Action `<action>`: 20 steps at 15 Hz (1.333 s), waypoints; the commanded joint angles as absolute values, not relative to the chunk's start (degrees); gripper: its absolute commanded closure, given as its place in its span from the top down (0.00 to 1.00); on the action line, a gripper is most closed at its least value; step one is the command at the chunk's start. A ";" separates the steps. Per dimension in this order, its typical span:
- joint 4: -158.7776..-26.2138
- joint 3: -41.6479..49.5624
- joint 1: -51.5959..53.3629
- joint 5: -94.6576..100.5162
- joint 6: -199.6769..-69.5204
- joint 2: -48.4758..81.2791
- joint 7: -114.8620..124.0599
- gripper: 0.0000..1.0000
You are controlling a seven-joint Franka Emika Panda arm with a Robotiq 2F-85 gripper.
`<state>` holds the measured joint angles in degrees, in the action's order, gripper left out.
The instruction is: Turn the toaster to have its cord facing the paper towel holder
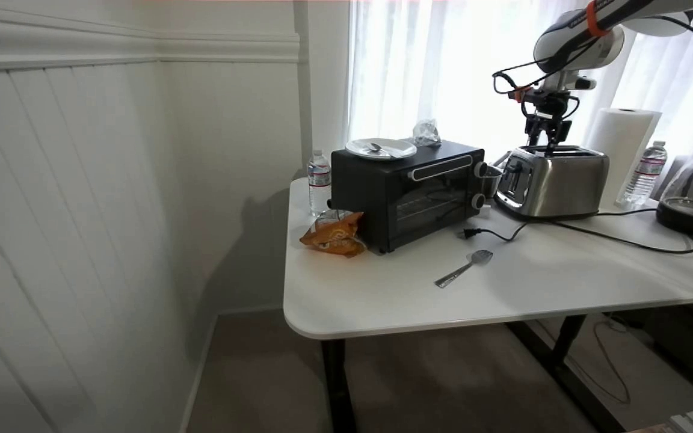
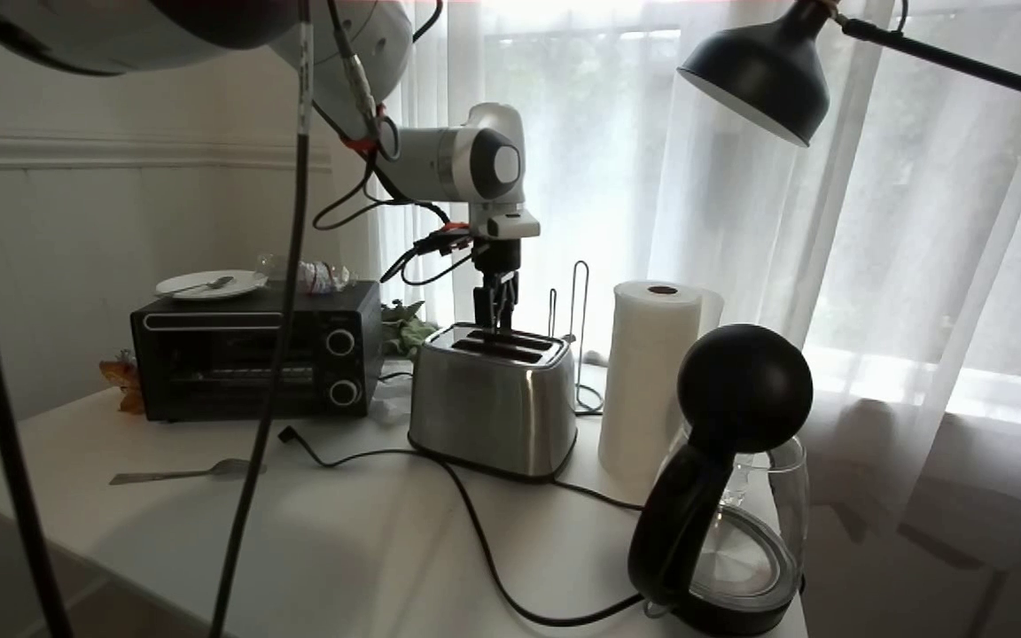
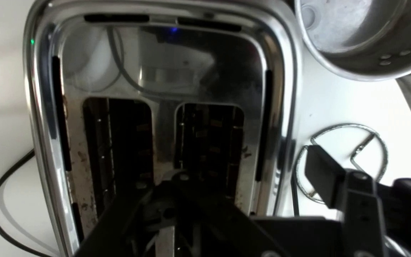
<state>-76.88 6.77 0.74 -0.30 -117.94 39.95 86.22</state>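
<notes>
Toaster (image 2: 493,408) sits on desk (image 1: 370,288) between black oven (image 1: 403,195) and paper towel roll (image 2: 648,381); hand (image 1: 541,145) spread astride one long wall, one finger slot-side, one outside, likely to clamp it and twist; can't tell which black cable (image 2: 479,534) is its cord
</notes>
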 commanded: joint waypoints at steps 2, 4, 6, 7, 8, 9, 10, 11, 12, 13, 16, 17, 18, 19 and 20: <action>-74.12 7.09 0.73 -1.40 -114.68 40.85 87.17 0.41; -74.04 7.03 0.86 -1.33 -114.72 40.50 87.11 0.34; -74.23 7.00 0.96 -1.36 -114.69 40.39 87.18 0.33; -74.23 7.00 0.91 -1.33 -114.54 40.40 87.03 0.30; -74.30 6.96 0.84 -1.42 -114.57 40.43 86.95 0.27; -74.46 6.94 0.83 -1.37 -114.65 40.41 86.75 0.17; -74.59 6.84 0.79 -1.36 -114.66 40.32 86.37 0.17; -74.90 6.96 0.93 -1.01 -114.64 40.03 86.21 0.17; -75.26 6.82 0.88 -1.06 -114.86 39.61 85.77 0.17; -75.58 6.73 0.85 -1.05 -115.13 39.20 85.33 0.17; -76.79 6.48 0.85 -0.67 -115.29 37.60 83.04 0.17; -77.27 6.22 0.79 -0.62 -115.13 37.06 81.54 0.17; -77.70 6.14 0.84 -0.44 -115.20 36.62 80.18 0.17; -78.01 6.10 0.91 -0.36 -115.30 36.29 78.94 0.17; -78.42 6.13 1.00 -0.12 -115.31 35.84 77.53 0.17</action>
<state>-75.89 6.44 0.90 -0.44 -116.97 40.13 81.68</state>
